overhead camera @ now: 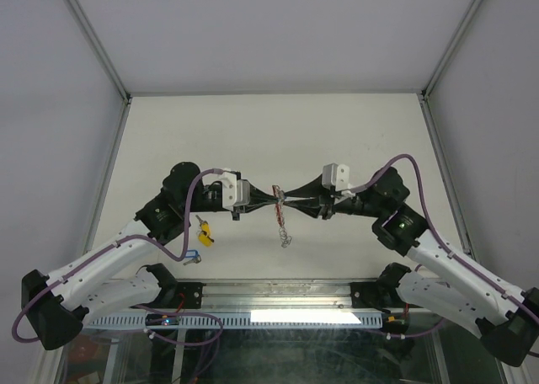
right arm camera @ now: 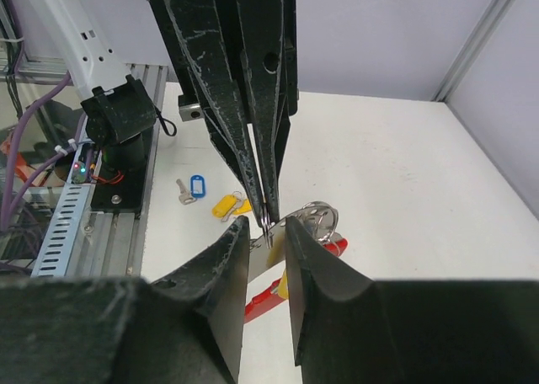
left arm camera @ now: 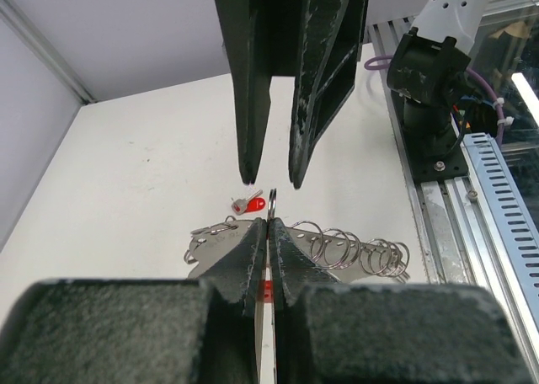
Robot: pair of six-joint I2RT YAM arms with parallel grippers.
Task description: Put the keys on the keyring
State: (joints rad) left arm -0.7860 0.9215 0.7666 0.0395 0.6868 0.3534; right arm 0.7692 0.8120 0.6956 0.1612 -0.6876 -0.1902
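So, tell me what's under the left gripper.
The keyring: silver rings fan out on both sides of the shut left gripper, and its red band shows between the fingers, which cover its middle. A red-tagged key lies past the tips.

Pale grey walls with aluminium posts enclose a white table, evenly lit.

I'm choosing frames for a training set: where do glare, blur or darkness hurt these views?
Top external: evenly lit, but there is glare on the front rail, and the keyring looks tiny. Left wrist: the left end effector fills the foreground, dark and soft; the keyring beyond is sharp. Right wrist: the right end effector is dark and soft, the keys beyond legible.
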